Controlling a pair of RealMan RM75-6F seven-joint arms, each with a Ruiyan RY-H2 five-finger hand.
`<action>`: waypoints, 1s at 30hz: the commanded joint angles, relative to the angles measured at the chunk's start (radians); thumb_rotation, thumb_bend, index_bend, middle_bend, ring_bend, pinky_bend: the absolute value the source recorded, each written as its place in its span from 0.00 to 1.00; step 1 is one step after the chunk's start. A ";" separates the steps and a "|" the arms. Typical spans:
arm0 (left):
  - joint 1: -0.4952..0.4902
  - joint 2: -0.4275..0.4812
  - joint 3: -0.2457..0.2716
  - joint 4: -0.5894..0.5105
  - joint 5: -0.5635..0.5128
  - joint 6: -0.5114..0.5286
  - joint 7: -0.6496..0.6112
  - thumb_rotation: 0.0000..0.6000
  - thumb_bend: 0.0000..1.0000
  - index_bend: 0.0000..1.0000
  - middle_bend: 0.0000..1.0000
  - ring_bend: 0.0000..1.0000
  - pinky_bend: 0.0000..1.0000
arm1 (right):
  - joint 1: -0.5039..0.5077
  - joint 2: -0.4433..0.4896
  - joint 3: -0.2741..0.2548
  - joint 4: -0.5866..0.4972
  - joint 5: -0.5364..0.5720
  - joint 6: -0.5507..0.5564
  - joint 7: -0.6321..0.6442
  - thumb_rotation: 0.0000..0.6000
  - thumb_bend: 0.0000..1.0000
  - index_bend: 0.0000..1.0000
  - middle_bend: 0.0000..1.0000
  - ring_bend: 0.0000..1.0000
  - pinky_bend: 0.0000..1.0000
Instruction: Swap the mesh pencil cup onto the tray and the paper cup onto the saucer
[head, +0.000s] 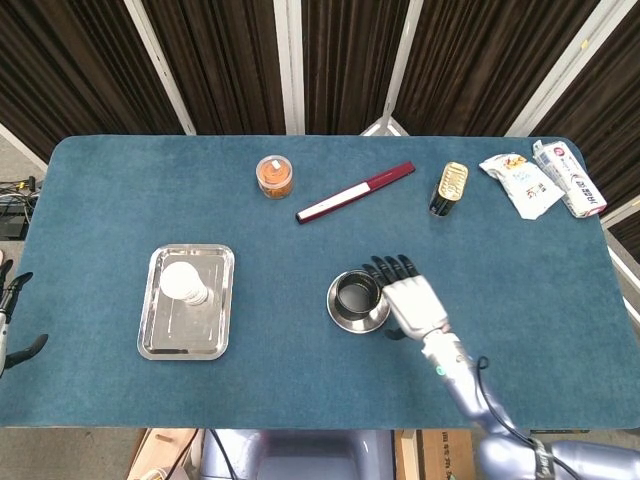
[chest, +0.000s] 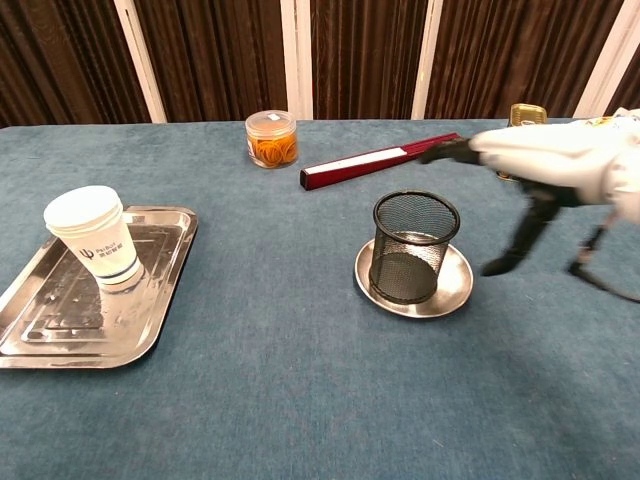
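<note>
The right hand (head: 408, 297), fingers spread and empty, hovers at three o'clock of the mesh pencil cup (chest: 413, 246) on the saucer (chest: 452, 291); next, grip it for the tray (head: 152, 318).

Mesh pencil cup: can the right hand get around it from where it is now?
Probably yes. The right hand hovers open just beside the mesh pencil cup, which stands upright on the saucer, with bare table between them.
</note>
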 joint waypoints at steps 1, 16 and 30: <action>-0.001 -0.001 0.000 0.000 -0.002 -0.002 0.001 1.00 0.25 0.15 0.00 0.00 0.10 | 0.060 -0.053 0.016 0.009 0.068 -0.001 -0.051 1.00 0.00 0.01 0.01 0.03 0.00; 0.007 0.013 -0.010 0.000 -0.019 0.005 -0.020 1.00 0.25 0.15 0.00 0.00 0.10 | 0.179 -0.160 0.014 0.095 0.158 0.073 -0.102 1.00 0.00 0.13 0.15 0.20 0.07; 0.008 0.008 -0.011 -0.007 -0.026 0.004 -0.003 1.00 0.25 0.17 0.00 0.00 0.10 | 0.211 -0.132 -0.013 0.102 0.215 0.080 -0.084 1.00 0.24 0.33 0.30 0.36 0.13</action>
